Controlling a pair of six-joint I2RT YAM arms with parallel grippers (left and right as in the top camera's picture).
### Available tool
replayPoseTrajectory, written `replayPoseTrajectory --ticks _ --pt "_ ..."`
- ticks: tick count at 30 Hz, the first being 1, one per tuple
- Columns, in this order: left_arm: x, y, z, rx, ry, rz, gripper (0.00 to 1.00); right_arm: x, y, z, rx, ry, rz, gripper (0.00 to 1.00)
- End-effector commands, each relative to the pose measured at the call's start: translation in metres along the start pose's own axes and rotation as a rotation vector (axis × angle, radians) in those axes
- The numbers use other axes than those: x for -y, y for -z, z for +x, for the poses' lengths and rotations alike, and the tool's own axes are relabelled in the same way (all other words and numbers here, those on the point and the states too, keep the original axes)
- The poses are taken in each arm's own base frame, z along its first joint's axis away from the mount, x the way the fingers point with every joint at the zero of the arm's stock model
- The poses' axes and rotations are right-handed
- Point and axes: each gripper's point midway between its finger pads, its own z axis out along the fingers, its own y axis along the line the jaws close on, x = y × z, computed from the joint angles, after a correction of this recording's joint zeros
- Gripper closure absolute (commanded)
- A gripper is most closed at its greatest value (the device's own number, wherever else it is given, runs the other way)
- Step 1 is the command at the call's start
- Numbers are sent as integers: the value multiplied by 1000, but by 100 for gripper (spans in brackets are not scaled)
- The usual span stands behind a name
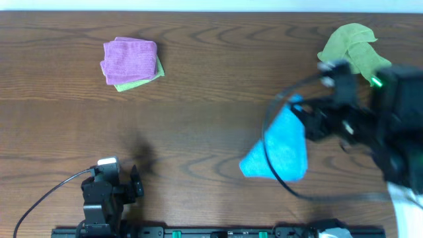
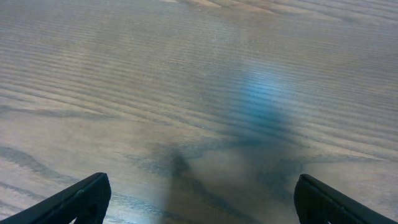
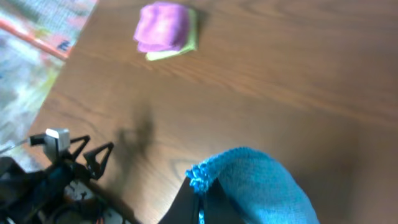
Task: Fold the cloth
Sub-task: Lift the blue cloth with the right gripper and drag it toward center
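The sky-blue cloth (image 1: 281,149) hangs in a rough triangle over the table's right half, its lower part near the front. My right gripper (image 1: 305,114) is shut on its top corner and holds it lifted. In the right wrist view the black fingers (image 3: 200,198) pinch the cloth's edge, and the cloth (image 3: 261,190) drapes to the right. My left gripper (image 1: 135,182) is open and empty near the front left edge. In the left wrist view its fingers (image 2: 199,202) stand wide apart over bare wood.
A folded purple cloth (image 1: 129,59) lies on a yellow-green one (image 1: 142,79) at the back left, also in the right wrist view (image 3: 163,27). A crumpled yellow-green cloth (image 1: 350,46) lies at the back right. A black cable (image 1: 277,165) loops in front of the blue cloth.
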Motion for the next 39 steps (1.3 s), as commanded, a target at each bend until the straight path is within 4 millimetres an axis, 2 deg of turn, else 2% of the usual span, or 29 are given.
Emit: replayPoseTrajectory --ticks 1,5,7,9,13,16,19,20,21,23,25,26,28,30,34,39 --pt "-7 -1 18 -67 -38 -37 5 -24 -45 -8 -66 23 -117 99" --pt "-7 -1 18 -67 -38 -38 4 -47 -92 -28 -57 56 -205 99" --pt "-7 -1 18 -67 -38 -38 4 -54 -102 -37 -40 68 -229 99" --pt "-7 -1 18 -67 -38 -38 4 -51 -102 -43 -21 72 -202 99" --pt "-7 -1 18 -67 -38 -37 5 -4 -96 -44 -24 63 4 99" --pt "-7 -1 18 -67 -37 -37 5 52 -84 -38 -43 22 249 99" --pt "-7 -1 18 -66 -33 -37 5 114 -57 -45 -8 -13 528 98" --pt "-7 -1 18 -66 -33 -36 5 132 -48 -48 7 -27 610 87" --pt "-6 -1 18 -66 -33 -30 4 153 -36 -52 28 -46 705 68" --pt "-6 -1 18 -66 -25 -30 4 188 -23 -56 47 -89 822 56" --pt "-6 -1 18 -66 -25 -30 5 203 -27 -52 28 -126 815 7" --pt "-6 -1 18 -66 -25 -30 4 205 -29 -50 18 -132 810 1" --pt "-6 -1 18 -66 -25 -30 5 202 -31 -47 1 -132 794 1" --pt "-2 -1 13 -49 -23 -9 5 190 -37 -45 -11 -124 731 1" --pt "25 1 0 1 -17 144 4 150 -56 -33 -69 -131 472 1" --pt "48 6 -14 57 -8 276 5 140 -55 -13 -149 -145 360 1"
